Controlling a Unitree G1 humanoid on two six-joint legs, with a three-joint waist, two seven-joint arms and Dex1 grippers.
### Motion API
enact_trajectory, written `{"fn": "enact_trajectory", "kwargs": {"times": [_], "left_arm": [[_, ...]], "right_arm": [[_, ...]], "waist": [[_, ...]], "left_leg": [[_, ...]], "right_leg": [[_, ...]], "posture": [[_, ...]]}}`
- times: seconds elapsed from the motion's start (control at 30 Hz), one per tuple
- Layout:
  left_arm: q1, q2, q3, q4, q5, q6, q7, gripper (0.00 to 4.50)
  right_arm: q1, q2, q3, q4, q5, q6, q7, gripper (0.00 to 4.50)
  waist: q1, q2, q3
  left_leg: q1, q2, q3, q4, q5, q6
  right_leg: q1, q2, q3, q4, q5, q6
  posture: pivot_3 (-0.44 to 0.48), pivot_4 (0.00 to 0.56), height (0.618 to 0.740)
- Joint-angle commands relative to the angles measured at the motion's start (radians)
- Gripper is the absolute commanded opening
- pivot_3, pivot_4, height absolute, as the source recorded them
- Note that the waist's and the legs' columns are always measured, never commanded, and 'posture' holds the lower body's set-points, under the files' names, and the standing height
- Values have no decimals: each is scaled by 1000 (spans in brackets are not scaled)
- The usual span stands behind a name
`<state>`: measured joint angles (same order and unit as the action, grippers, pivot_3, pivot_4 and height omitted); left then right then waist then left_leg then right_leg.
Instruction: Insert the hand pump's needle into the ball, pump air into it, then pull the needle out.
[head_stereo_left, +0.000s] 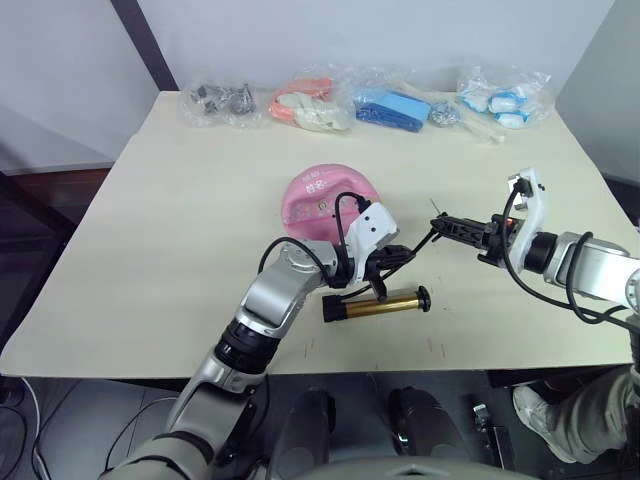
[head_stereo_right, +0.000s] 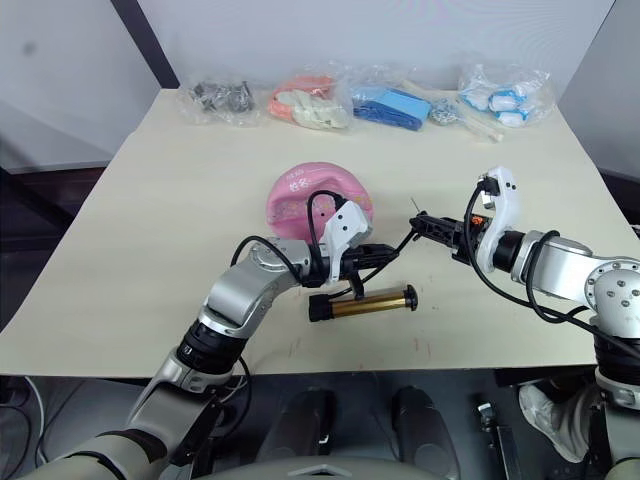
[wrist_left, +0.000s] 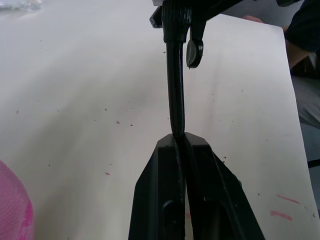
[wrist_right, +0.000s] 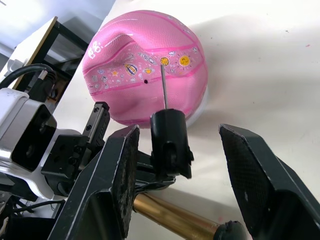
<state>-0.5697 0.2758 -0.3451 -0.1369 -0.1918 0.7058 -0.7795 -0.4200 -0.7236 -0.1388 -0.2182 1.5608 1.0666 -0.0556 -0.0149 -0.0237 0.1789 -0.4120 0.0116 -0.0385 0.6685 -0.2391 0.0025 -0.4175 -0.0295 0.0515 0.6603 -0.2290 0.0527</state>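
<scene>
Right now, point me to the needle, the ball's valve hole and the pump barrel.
needle (wrist_right: 163, 86), right wrist view, mid-shaft of the thin pin above its black fitting.
ball (wrist_right: 145, 81), right wrist view, the small dark valve hole on its sticker band.
hand pump (head_stereo_left: 382, 304), left eye view, middle of the gold barrel lying on the table.

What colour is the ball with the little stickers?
The ball is pink with darker pink seam lines and small colourful cartoon stickers; the right wrist view shows it best.
</scene>
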Motion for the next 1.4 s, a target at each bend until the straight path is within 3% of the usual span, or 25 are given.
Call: {"fn": "enact_trajectory", "kwargs": {"times": [0.03, 0.47, 0.53, 0.6, 0.63, 0.67, 0.83, 0.93, 1.03, 1.13, 1.17, 1.3, 1.33, 1.4], "left_arm": [[0, 0, 6, -58, -20, -6, 0, 0], [3, 4, 2, -63, -26, -4, 1, 0], [3, 4, 2, -61, -26, -5, 2, 0], [4, 4, 3, -63, -27, -4, 2, 0], [5, 4, 2, -64, -27, -4, 2, 0], [5, 3, 2, -64, -27, -4, 2, 0], [5, 0, 0, -56, -17, -27, 9, 0], [20, -46, 31, -15, -67, -133, -31, 0], [18, -59, 53, 6, -96, -100, -34, 0], [21, -65, 75, 5, -127, -91, -39, 675], [23, -62, 78, 0, -132, -90, -42, 1144], [29, -41, 104, -33, -165, -66, -47, 2318], [33, -27, 113, -45, -175, -60, -51, 2912], [39, -8, 124, -63, -191, -48, -54, 3606]], "right_arm": [[-7, -9, -47, -34, 21, -4, 1, 2650], [-17, 1, -41, -32, 19, -8, 1, 2650], [-19, 1, -40, -30, 19, -7, 3, 2138], [-19, 2, -40, -30, 20, -8, 2, 1245], [-20, 2, -40, -30, 20, -8, 2, 1019], [-22, 4, -40, -30, 20, -9, 2, 437], [-25, 10, -41, -31, 26, -13, -1, 400], [-36, 10, -40, -32, 20, -15, -7, 400], [-58, 11, -31, -35, -4, -12, -20, 400], [-78, 1, -19, -48, -48, -5, -31, 400], [-83, -3, -15, -53, -61, 0, -33, 400], [-128, -25, 26, -90, -121, 38, -10, 400], [-148, -38, 44, -104, -153, 50, 0, 400], [-172, -55, 66, -126, -207, 61, 17, 400]], "waist": [[-1, 0, 0], [0, 0, 0], [0, 0, 0], [0, 0, 0], [0, 0, 0], [0, 0, 0], [0, 0, 0], [0, 0, 0], [0, 0, 0], [0, 0, 0], [-1, 0, 0], [-1, 1, 0], [0, 1, 0], [-1, 1, 0]], "left_leg": [[0, 0, 0, 0, 0, 0], [0, 0, 0, 0, 0, 0], [0, 0, 0, 0, 0, 0], [0, 0, 0, 0, 0, 0], [0, 0, 0, 0, 0, 0], [0, 0, 0, 0, 0, 0], [0, 0, 0, 0, 0, 0], [0, 0, 0, 0, 0, 0], [0, 0, 0, 0, 0, 0], [0, 0, 0, 0, 0, 0], [0, 0, 0, 0, 0, 0], [-1, 0, 0, 0, 0, 0], [-1, 0, -1, 0, 0, 0], [-1, 0, 0, 0, 0, 0]], "right_leg": [[0, 0, 0, 0, 0, 0], [0, 0, 0, 0, 0, 0], [0, 0, 0, 0, 0, 0], [0, 0, 0, 0, 0, 0], [0, 0, 0, 0, 0, 0], [0, 0, 0, 0, 0, 0], [0, 0, 0, 0, 0, 0], [0, 0, 0, 0, 0, 0], [0, 0, 0, -1, 0, 0], [0, 0, 0, 0, 0, 0], [0, 0, 0, 0, 0, 0], [-1, 0, 0, -1, 0, 0], [-1, 0, -1, -1, 0, 0], [-2, 0, 0, 0, 0, 0]], "posture": [[0, 150, 740], [0, 150, 740], [0, 150, 740], [0, 150, 740], [0, 150, 740], [0, 150, 740], [0, 150, 740], [0, 150, 740], [0, 150, 740], [0, 150, 740], [0, 150, 740], [0, 150, 740], [0, 150, 740], [0, 150, 740]]}}
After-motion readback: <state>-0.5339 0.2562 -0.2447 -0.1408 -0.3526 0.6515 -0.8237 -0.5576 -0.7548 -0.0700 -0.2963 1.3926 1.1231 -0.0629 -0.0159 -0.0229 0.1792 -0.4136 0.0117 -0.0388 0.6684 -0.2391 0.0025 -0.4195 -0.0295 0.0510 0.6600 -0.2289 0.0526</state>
